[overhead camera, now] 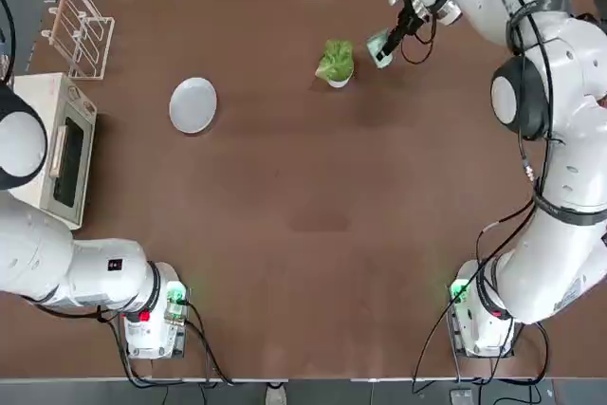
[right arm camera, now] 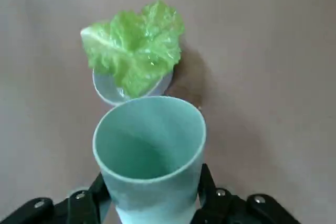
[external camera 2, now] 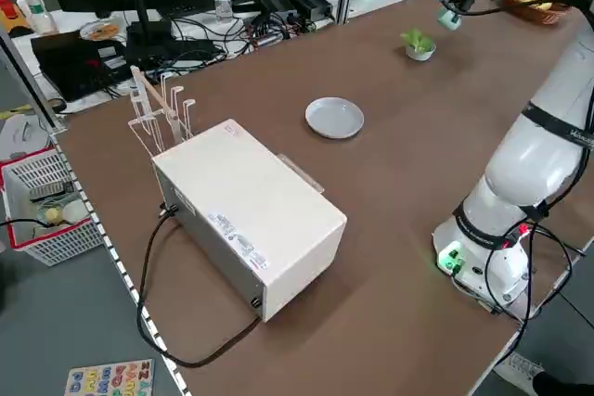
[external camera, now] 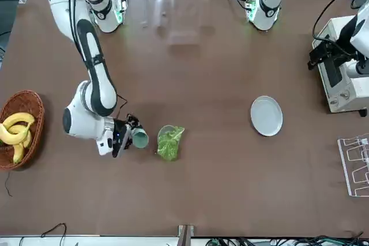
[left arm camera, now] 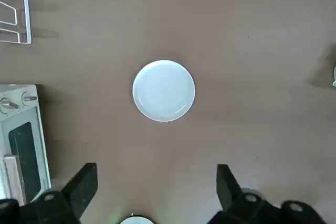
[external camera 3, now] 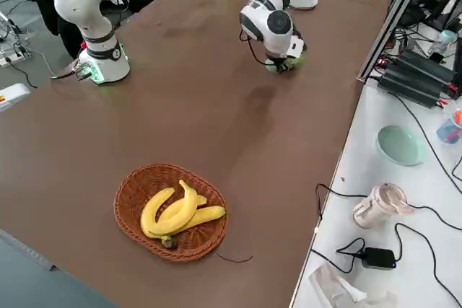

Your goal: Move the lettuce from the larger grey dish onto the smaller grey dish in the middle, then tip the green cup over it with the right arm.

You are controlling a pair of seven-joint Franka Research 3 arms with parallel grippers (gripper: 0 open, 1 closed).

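The lettuce (overhead camera: 335,60) lies on the smaller grey dish (overhead camera: 339,81) at the far middle of the table, covering most of it. My right gripper (overhead camera: 395,33) is shut on the green cup (overhead camera: 379,46) just to the right of that dish. The cup is tilted, its open mouth turned upward; the right wrist view shows the cup (right arm camera: 149,150) between the fingers (right arm camera: 210,198) and the dish rim (right arm camera: 107,92) under the leaves. The larger grey dish (overhead camera: 193,104) sits bare at the far left. My left gripper (left arm camera: 156,187) hangs open high above it.
A white toaster oven (overhead camera: 52,149) and a clear rack (overhead camera: 81,30) stand along the left edge. A wicker basket of bananas (external camera: 20,128) sits past the right arm at the table's right end. Both arm bases stand at the near edge.
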